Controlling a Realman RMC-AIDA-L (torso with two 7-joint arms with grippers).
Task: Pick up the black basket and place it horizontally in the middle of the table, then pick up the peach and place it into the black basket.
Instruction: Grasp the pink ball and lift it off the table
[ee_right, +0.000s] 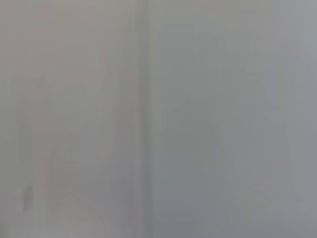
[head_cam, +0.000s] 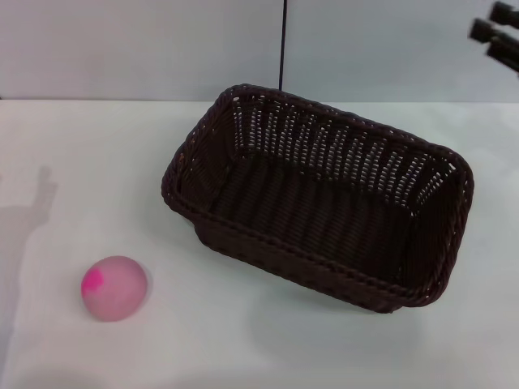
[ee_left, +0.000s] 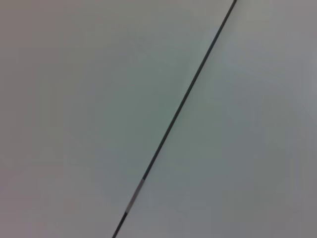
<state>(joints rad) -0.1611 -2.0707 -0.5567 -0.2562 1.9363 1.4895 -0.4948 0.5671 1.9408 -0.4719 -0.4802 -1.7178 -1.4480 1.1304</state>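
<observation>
Right gripper (head_cam: 496, 32): only dark finger tips poke in at the top right corner of the head view, raised against the back wall, well apart from the basket. Fingers look spread with a gap between them, holding nothing.

Left gripper: not visible in any view, so its state can't be told. A faint arm-shaped shadow falls on the table at the left edge of the head view.

Black basket (head_cam: 320, 198): sits on the table (head_cam: 243, 340), right of centre, opening up. Its long axis is skewed, running from the upper left down to the lower right, not square to the table edge. Nothing inside. Braided rim intact all round, openwork sides let light through on the far wall.

Peach (head_cam: 113, 287): on the table near the front left, well apart from the basket, magenta patch facing left. Nothing touching it.

Behind the basket a thin dark vertical line (head_cam: 282, 44) runs up the grey wall; left wrist view shows the same kind of line (ee_left: 178, 109) crossing a plain grey surface diagonally. Right wrist view shows only plain grey surface, nothing identifiable.
</observation>
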